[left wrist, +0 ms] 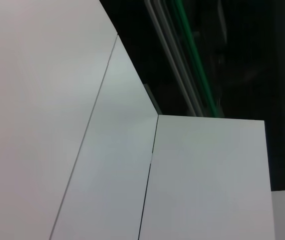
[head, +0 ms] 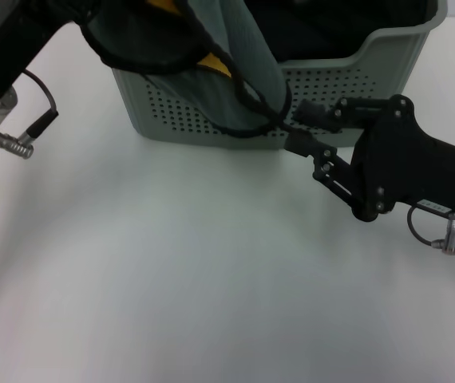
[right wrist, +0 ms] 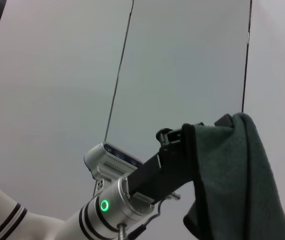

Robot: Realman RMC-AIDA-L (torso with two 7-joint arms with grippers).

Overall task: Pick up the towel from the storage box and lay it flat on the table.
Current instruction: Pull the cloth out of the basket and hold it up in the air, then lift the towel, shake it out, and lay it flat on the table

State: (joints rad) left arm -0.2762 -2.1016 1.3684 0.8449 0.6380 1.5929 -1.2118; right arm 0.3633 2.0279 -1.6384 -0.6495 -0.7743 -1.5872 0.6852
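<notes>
The towel hangs from the top of the head view, grey-green face out, with black edging and a bit of yellow showing. It drapes in front of the sage storage box standing at the back of the white table. In the right wrist view my left gripper is shut on the towel and holds it up. My right gripper is in front of the box wall. Its fingers are apart, with the towel's lower black edge between them.
My left arm comes in at the top left, with a cable and plug hanging beside it. My right arm reaches in from the right. White panels fill most of the left wrist view.
</notes>
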